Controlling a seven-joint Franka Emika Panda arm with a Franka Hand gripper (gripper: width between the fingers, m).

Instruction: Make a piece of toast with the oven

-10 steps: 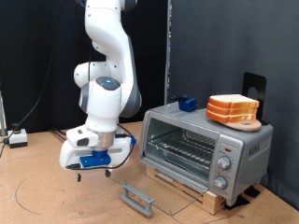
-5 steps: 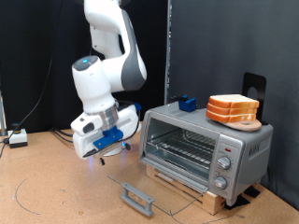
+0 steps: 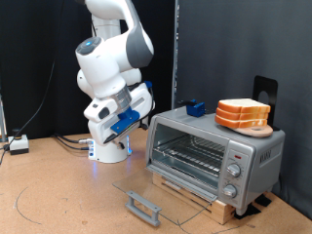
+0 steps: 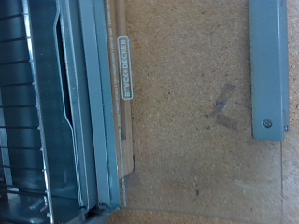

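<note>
The oven [image 3: 216,148] stands at the exterior view's right with its glass door folded down flat. The door's grey bar handle [image 3: 143,206] lies near the table. Its wire rack [image 3: 187,151] shows inside, bare. Three alike slices of toast [image 3: 242,113] are stacked on the oven's top. My gripper [image 3: 130,115] hangs in the air to the left of the oven, at about its top's height, touching nothing. No fingers show in the wrist view, which looks down on the oven's open front [image 4: 51,103], the clear door [image 4: 177,103] and the handle [image 4: 269,65].
A small blue block [image 3: 196,108] sits on the oven's top at its left end. Round knobs [image 3: 234,175] run down the right panel. The oven rests on a wooden board [image 3: 185,191]. Cables and a white box [image 3: 18,144] lie at the far left.
The arm has risen from low over the table and swung toward the oven. The oven door stays folded down and the toast stack has not moved.
</note>
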